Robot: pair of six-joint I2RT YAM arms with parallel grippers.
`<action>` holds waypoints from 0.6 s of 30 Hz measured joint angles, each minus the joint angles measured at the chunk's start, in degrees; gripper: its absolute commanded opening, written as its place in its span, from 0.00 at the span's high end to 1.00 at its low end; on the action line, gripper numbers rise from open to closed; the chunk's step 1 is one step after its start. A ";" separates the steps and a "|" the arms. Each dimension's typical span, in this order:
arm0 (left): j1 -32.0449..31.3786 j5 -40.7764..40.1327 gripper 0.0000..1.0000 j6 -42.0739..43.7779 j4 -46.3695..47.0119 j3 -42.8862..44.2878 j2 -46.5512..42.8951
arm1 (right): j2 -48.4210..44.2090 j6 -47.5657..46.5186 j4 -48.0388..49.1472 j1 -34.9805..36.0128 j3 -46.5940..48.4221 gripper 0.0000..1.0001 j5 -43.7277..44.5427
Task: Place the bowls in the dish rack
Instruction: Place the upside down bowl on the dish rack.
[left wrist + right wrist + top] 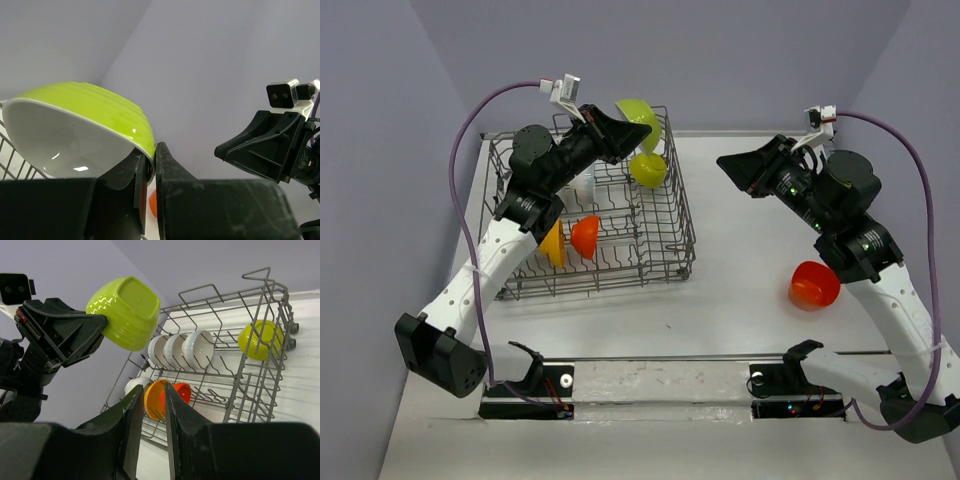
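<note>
My left gripper (623, 127) is shut on the rim of a lime green bowl (638, 112) and holds it in the air over the far right corner of the dish rack (675, 215). In the left wrist view the bowl (75, 125) shows its white inside, with the gripper (152, 152) clamped on its edge. In the rack stand three white bowls (182, 350), a fourth white bowl (136, 385), another lime green bowl (648, 169), an orange-yellow bowl (553, 243) and a red-orange bowl (585, 235). My right gripper (153, 390) hangs above the table, narrowly open with nothing in it.
A second red-orange bowl (814, 285) lies on the white table (740, 300) beside my right arm's forearm. Purple-grey walls close in on the left, the back and the right. A metal rail (660, 357) runs along the near edge between the arm bases.
</note>
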 measured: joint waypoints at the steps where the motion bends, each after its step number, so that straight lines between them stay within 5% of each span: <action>1: 0.35 0.22 1.00 -0.24 0.68 -0.96 0.09 | 0.20 -0.31 -0.35 -0.02 0.09 0.71 0.04; 18: 6.36 10.43 1.00 -9.73 20.33 -14.71 10.49 | 4.02 -3.26 -2.49 0.00 -0.22 0.71 -0.39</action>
